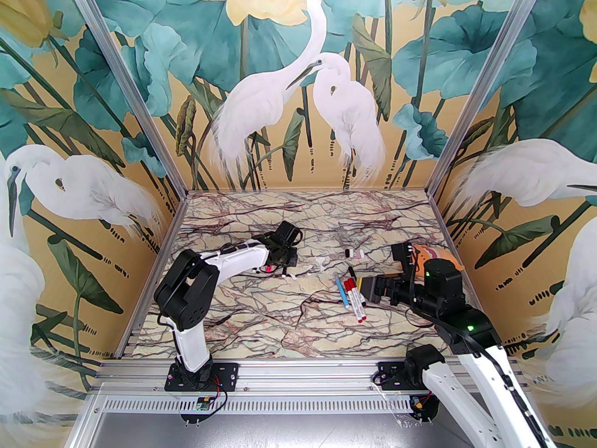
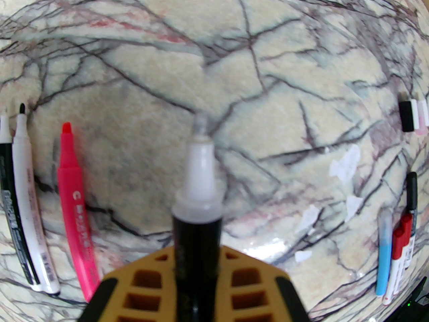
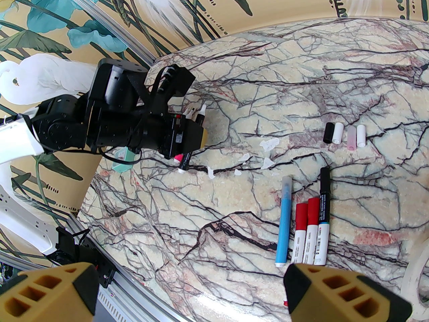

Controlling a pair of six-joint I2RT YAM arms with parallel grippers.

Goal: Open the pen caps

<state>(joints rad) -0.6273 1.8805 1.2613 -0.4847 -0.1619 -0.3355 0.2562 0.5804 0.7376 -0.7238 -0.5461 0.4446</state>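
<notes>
My left gripper (image 2: 197, 277) is shut on a black-barrelled pen (image 2: 197, 233) whose bare whitish tip points away over the table. Left of it lie three uncapped pens: a black-and-white one (image 2: 10, 196), a white one (image 2: 28, 206) and a pink one (image 2: 74, 206). Several loose pen caps (image 3: 345, 134), black, white, pink and white, lie in a row (image 1: 353, 253). Below them lie capped pens: a blue one (image 3: 284, 223), two red-capped ones (image 3: 306, 230) and a black-capped one (image 3: 322, 210). My right gripper (image 3: 201, 293) hangs open just to the right of these pens (image 1: 352, 292), holding nothing.
Small white scraps (image 3: 269, 144) are scattered on the marble tabletop between the two arms. A peach-coloured object (image 1: 431, 255) sits at the right wall behind the right arm. The left arm (image 1: 224, 259) reaches over the table's left middle.
</notes>
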